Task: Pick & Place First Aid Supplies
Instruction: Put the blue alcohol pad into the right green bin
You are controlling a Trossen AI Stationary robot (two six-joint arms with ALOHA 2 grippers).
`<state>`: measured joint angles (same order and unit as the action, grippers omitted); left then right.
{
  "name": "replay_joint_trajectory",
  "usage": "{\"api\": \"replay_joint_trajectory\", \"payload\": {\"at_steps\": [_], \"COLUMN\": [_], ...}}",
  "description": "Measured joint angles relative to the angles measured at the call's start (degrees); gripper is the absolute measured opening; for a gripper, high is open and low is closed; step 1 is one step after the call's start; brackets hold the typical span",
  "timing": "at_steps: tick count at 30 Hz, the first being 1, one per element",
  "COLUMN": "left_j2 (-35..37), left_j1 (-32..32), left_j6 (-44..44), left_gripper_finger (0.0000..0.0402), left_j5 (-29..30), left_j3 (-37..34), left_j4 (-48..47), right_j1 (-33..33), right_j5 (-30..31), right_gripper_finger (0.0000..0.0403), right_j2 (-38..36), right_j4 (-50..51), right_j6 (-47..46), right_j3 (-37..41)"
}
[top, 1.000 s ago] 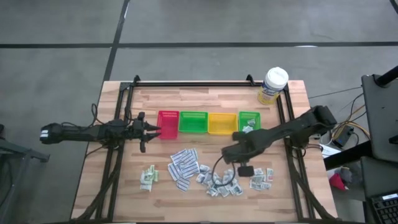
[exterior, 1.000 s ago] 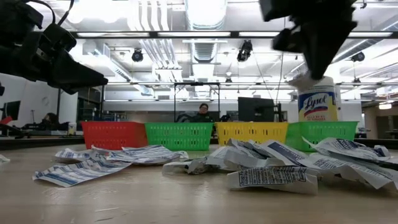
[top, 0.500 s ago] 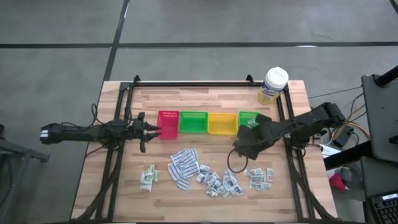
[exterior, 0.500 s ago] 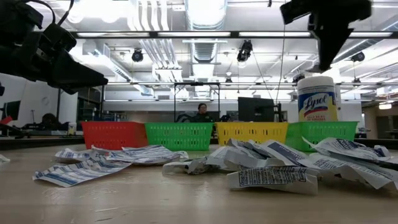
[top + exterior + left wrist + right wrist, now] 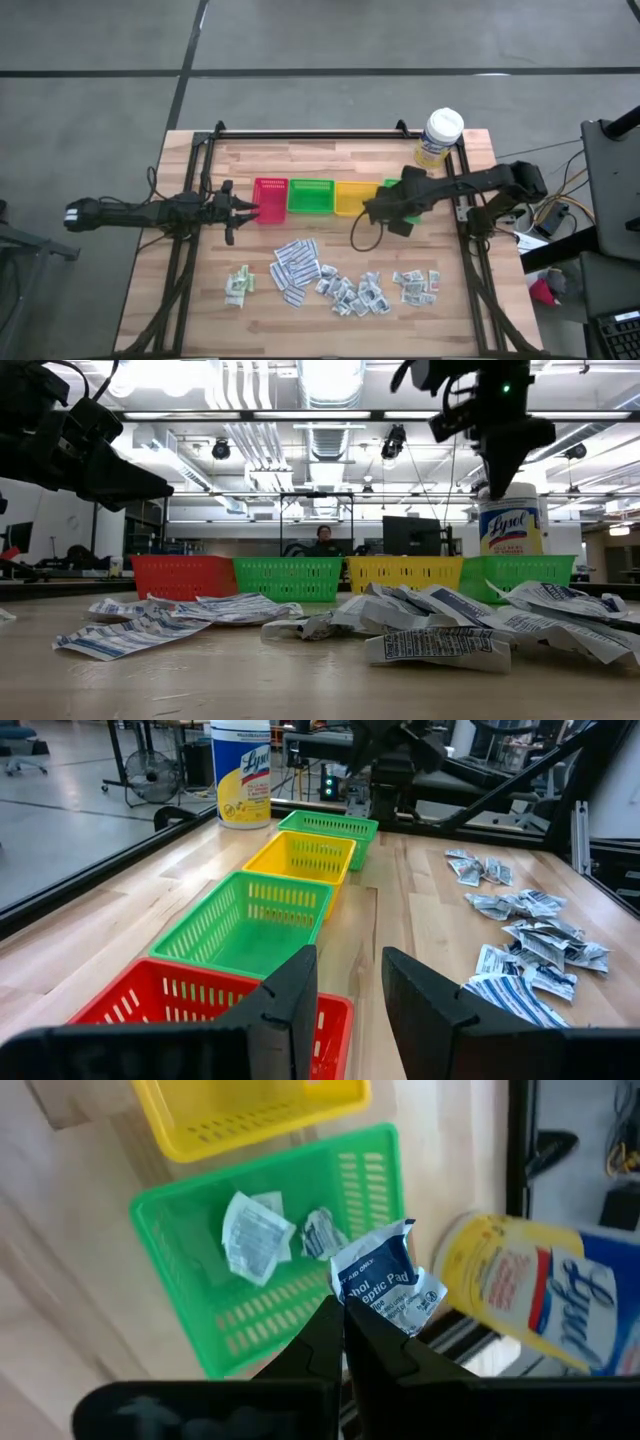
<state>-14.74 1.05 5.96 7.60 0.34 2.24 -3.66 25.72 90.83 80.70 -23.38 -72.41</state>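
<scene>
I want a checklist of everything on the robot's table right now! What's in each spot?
Surface: wooden table, bare in places.
Job's things: packets scattered on the near side; three packets already in the far green tray; one packet held above it.
Clutter: wipes tub at the far right corner; red tray, green tray, yellow tray in a row.
Grippers: right gripper shut on the packet; left gripper open by the red tray.
Cables: black cable hanging from the right arm.
Surroundings: a person far behind.
</scene>
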Motion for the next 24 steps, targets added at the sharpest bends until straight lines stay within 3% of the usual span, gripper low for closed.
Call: {"api": "replay_joint_trajectory", "payload": {"at_steps": [8,24], "left_j2": [0.0,-0.02], "left_j1": [0.01,0.0], "left_j6": [0.0,0.0], "left_gripper_finger": [0.0113,0.0113], "left_j5": [0.0,0.0], "left_j3": [0.0,0.0], "left_j4": [0.02,0.04], "right_j1": [1.14,1.64], "right_j5": [-3.0,-6.74], "right_gripper_finger": [0.0008,0.0008], "right_j2": [-0.09,-0.22], "right_j4": [-7.05,-19.02], "right_j6": [6.97,10.54], "right_j3": [4.57,17.13]}}
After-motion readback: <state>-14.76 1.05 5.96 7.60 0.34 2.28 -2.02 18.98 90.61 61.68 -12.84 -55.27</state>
